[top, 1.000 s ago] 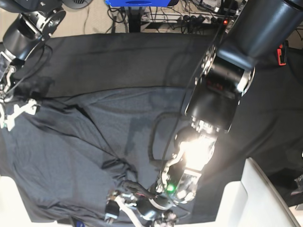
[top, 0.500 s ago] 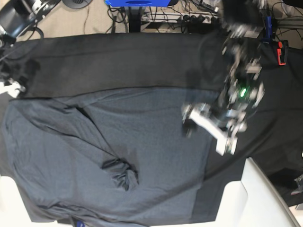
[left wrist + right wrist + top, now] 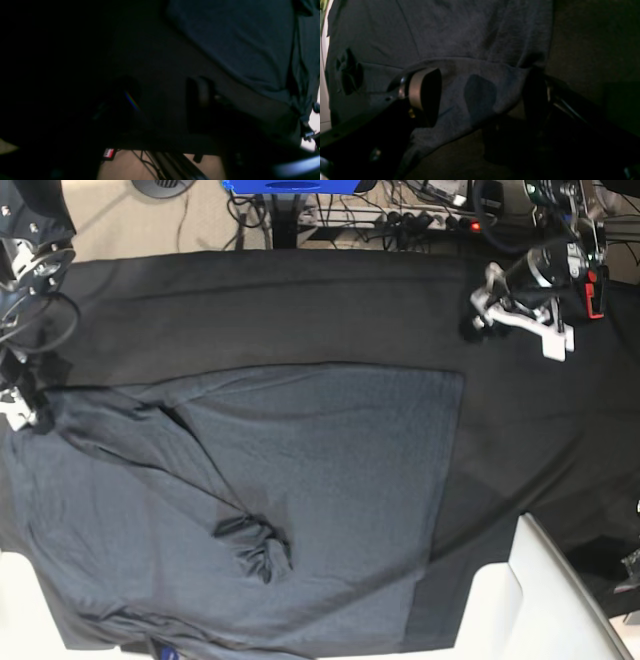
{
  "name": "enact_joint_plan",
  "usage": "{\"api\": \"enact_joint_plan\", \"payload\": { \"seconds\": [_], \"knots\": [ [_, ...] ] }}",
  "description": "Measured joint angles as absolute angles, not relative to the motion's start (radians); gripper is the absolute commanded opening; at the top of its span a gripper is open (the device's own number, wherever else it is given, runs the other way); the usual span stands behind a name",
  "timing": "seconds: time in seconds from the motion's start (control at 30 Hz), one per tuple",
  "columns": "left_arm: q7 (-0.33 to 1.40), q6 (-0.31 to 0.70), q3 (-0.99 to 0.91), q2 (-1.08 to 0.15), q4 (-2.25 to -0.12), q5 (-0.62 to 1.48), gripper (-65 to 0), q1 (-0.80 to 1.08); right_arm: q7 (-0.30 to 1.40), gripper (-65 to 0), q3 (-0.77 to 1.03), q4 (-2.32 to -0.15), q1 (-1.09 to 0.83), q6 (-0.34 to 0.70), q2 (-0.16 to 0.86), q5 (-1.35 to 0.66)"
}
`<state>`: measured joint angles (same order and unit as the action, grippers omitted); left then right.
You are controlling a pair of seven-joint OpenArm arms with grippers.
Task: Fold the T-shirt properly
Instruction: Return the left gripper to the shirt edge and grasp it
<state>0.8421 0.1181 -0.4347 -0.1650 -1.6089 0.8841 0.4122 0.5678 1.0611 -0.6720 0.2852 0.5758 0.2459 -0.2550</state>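
Right gripper (image 3: 480, 92): jaws spread wide, straddling a raised fold of the dark slate-grey thin fabric T-shirt (image 3: 250, 510). Left gripper (image 3: 520, 315): clear of the garment; jaws half open, closing. T-shirt: spread across plain black tablecloth (image 3: 300, 310), bunched knot mid-body.

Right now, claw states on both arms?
Left claw: about half open and closing; it is above the black tablecloth, away from the T-shirt.
Right claw: open, jaws wide apart over the T-shirt's edge.
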Motion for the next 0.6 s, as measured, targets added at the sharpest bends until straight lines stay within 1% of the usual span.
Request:
{"api": "enact_joint_plan", "payload": {
  "seconds": [0.1, 0.2, 0.23, 0.27, 0.3, 0.4, 0.43, 0.47, 0.53, 0.6],
  "knots": [
    [0.838, 0.126, -0.429, -0.158, -1.610, 0.899, -34.9, 0.401, 0.567, -17.6, 1.060, -0.672, 0.291, 0.574, 0.242, -0.255],
    [0.839, 0.122, -0.432, -0.159, -1.610, 0.891, -25.8, 0.408, 0.560, -17.9, 1.061, -0.671, 0.290, 0.573, 0.238, -0.255],
    [0.839, 0.122, -0.432, -0.159, -1.610, 0.891, -22.4, 0.408, 0.560, -20.1, 1.061, -0.671, 0.290, 0.574, 0.237, -0.255],
    [0.838, 0.123, -0.432, -0.155, -1.610, 0.892, -18.8, 0.406, 0.560, -24.3, 1.061, -0.669, 0.291, 0.574, 0.238, -0.255],
    [0.838, 0.124, -0.432, -0.152, -1.610, 0.892, -14.8, 0.403, 0.561, -30.5, 1.061, -0.667, 0.291, 0.572, 0.238, -0.253],
    [0.838, 0.124, -0.431, -0.147, -1.599, 0.899, -2.6, 0.401, 0.584, -57.5, 1.062, -0.663, 0.288, 0.565, 0.232, -0.236],
    [0.839, 0.123, -0.432, -0.147, -1.585, 0.897, 0.0, 0.399, 0.589, -65.0, 1.063, -0.661, 0.287, 0.564, 0.229, -0.233],
    [0.839, 0.123, -0.434, -0.141, -1.568, 0.891, 0.0, 0.392, 0.591, -65.0, 1.063, -0.659, 0.285, 0.561, 0.227, -0.233],
    [0.835, 0.121, -0.439, -0.124, -1.533, 0.892, 0.0, 0.373, 0.594, -62.7, 1.063, -0.659, 0.285, 0.562, 0.227, -0.233],
    [0.835, 0.124, -0.439, -0.111, -1.494, 0.896, 0.0, 0.354, 0.594, -64.8, 1.063, -0.659, 0.284, 0.562, 0.227, -0.233]
  ]
}}
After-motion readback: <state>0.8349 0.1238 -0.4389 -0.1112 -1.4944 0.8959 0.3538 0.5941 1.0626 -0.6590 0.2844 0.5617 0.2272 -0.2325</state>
